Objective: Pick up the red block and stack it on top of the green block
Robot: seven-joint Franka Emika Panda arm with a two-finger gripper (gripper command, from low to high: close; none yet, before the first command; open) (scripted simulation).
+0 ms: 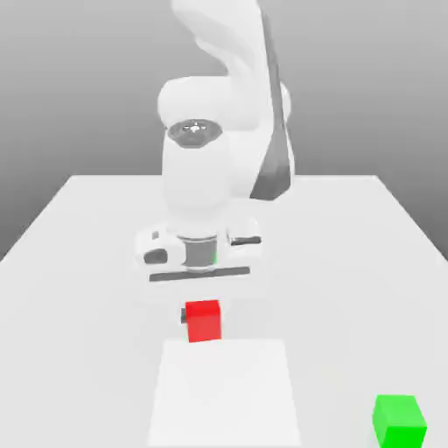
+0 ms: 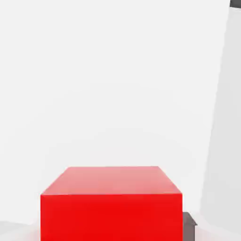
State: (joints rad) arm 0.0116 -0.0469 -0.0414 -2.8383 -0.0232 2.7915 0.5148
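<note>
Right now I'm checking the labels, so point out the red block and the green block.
red block [image 1: 203, 320], exterior view, on its front face.
green block [image 1: 399, 420], exterior view, on its front face.

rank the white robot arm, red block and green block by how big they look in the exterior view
1. White robot arm, by far the largest.
2-3. Green cube block looks slightly bigger than the red cube block, but it lies nearer the camera, so I can't rank them.

The red block is held in the gripper, well apart from the green block at the exterior view's right.
</note>
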